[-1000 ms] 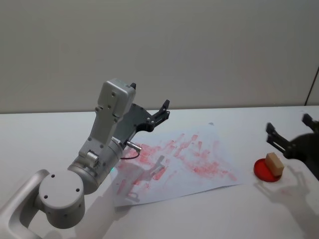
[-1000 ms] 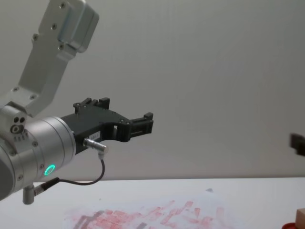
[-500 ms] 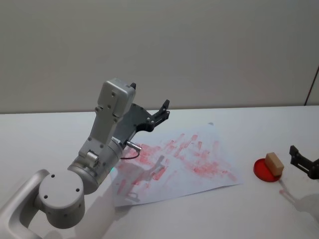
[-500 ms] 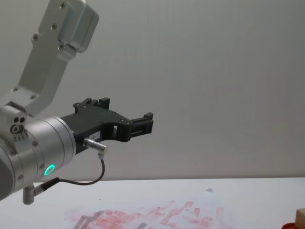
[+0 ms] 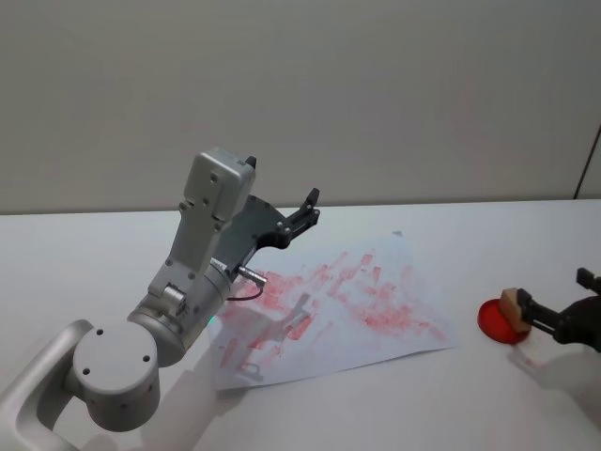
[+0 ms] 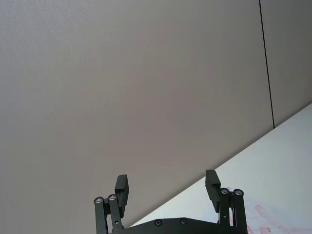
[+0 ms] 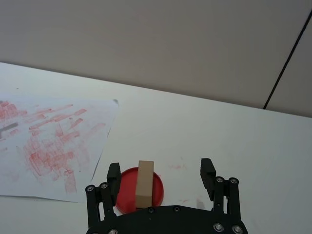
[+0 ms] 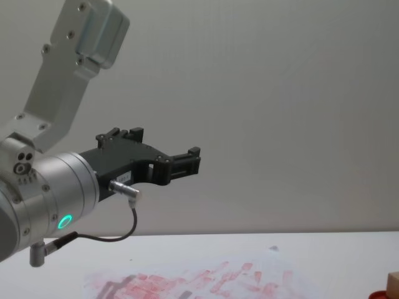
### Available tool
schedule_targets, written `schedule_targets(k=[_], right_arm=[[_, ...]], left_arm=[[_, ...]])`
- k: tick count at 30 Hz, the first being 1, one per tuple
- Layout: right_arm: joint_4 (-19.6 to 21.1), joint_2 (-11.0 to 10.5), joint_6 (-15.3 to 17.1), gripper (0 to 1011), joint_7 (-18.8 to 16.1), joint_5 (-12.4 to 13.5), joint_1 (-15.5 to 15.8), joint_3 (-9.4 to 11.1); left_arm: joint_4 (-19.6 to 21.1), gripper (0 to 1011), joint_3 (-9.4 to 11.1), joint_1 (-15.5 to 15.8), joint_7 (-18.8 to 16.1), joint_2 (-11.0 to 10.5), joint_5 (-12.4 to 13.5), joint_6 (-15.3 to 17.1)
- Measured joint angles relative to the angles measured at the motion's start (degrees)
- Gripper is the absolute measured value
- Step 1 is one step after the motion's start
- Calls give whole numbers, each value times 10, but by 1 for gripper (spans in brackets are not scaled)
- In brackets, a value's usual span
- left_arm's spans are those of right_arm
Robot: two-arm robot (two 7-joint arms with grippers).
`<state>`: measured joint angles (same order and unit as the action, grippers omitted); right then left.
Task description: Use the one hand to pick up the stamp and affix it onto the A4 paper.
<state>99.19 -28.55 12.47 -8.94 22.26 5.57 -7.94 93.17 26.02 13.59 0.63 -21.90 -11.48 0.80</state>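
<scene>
The stamp (image 5: 511,303) is a small tan wooden block standing on a red round disc (image 5: 495,324) at the table's right. My right gripper (image 5: 554,292) is low at the right edge, open, one finger beside the stamp. In the right wrist view the stamp (image 7: 145,184) stands between the open fingers (image 7: 113,176), close to one of them and not gripped. The A4 paper (image 5: 349,303), covered in red prints, lies mid-table, also seen from the right wrist (image 7: 51,141). My left gripper (image 5: 306,210) hangs open above the paper's far left side, holding nothing, and its wrist view shows it (image 6: 166,184) facing the wall.
The big silver left arm (image 5: 192,282) with a green ring light (image 8: 65,221) rises over the table's left half. The table's far edge meets a plain wall. Bare white tabletop (image 5: 376,404) lies in front of the paper.
My right gripper came down from above the stamp, drew back to the right edge, then moved in low beside the stamp. The left arm, paper and stamp have not moved.
</scene>
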Motion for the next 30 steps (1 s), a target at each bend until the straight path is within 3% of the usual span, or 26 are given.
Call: schedule_targets(k=[12,30], right_arm=[[-27,25,54,1001,-13,-26,-33,-21],[-51,50,86,1001,-10,-60,-60,-40]], left_arm=[[0,1001,0,0,0,0,0,0],[0,1001,0,0,0,0,0,0]])
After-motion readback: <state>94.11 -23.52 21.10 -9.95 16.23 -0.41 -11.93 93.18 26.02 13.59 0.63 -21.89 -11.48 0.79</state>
